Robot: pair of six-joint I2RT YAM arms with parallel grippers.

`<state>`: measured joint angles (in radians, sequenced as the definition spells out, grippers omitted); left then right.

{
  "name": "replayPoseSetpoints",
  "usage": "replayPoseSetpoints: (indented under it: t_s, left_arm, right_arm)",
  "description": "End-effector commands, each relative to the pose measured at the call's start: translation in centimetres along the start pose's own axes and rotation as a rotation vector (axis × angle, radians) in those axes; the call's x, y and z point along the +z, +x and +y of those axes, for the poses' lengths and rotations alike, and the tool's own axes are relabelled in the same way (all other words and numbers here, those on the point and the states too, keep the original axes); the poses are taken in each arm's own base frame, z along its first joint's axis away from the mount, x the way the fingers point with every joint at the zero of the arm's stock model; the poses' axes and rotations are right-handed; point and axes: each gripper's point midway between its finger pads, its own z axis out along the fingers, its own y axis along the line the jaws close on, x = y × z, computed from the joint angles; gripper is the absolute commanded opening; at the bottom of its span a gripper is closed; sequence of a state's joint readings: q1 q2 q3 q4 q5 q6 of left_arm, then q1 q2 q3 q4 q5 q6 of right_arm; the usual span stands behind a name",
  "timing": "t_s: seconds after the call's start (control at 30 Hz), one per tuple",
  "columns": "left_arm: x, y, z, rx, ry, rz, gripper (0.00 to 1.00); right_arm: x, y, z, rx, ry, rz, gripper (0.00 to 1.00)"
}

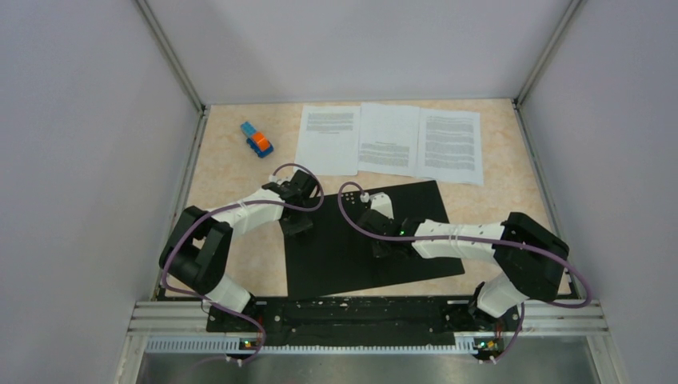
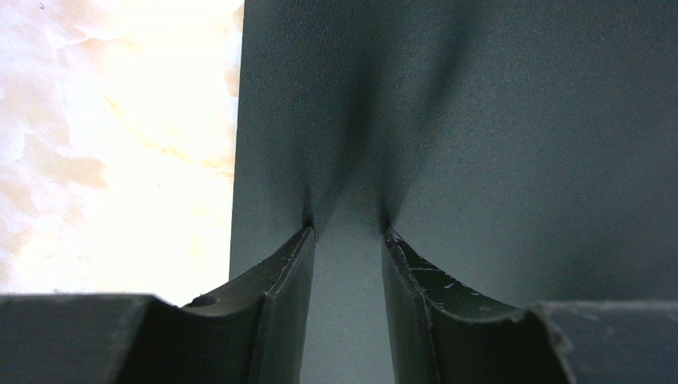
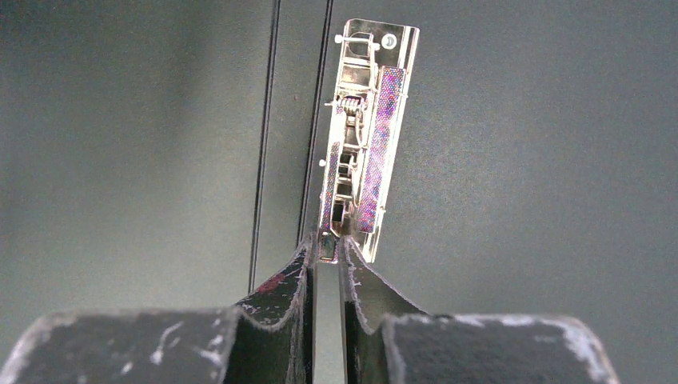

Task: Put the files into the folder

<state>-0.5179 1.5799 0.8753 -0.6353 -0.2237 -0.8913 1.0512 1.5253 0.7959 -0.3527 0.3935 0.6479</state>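
Folder (image 1: 344,248) lies open on the table (image 1: 224,168), black inside up, with the files (image 1: 389,140) in a row just beyond its far edge. Left gripper (image 2: 348,228) rests its part-spread jaws on the folder's left margin. Right gripper (image 3: 329,248), jaws nearly together, pinches the near end of the metal clip (image 3: 360,136).

we see: folder (image 1: 368,248) matte black inside | clip (image 3: 360,136) silver, with a purple-speckled sheen | files (image 1: 389,138) white, blocks of black text | toy block (image 1: 257,138) blue and orange | table (image 1: 228,172) cream, marbled | cables (image 1: 340,204) purple
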Motion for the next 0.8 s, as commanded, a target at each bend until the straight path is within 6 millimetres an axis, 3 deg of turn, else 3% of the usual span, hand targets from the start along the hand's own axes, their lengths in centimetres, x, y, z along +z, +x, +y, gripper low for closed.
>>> replayPoseSetpoints:
  t_s: [0.0, 0.1, 0.47, 0.77]
  left_arm:
    - [3.1, 2.0, 2.6, 0.006, -0.100, 0.056, 0.42]
    - [3.1, 2.0, 2.5, 0.009, -0.103, 0.057, 0.42]
    - [3.4, 1.7, 2.4, 0.020, -0.114, 0.066, 0.40]
    - [3.4, 1.6, 2.3, 0.023, -0.121, 0.077, 0.40]
  right_arm:
    - [-0.2, 2.4, -1.7, -0.074, 0.073, 0.097, 0.05]
    - [0.2, 3.3, -2.4, -0.091, 0.105, 0.120, 0.00]
    - [0.1, 6.0, -6.3, -0.140, 0.254, 0.167, 0.00]
    - [-0.9, 5.8, -7.1, -0.127, 0.309, 0.178, 0.00]
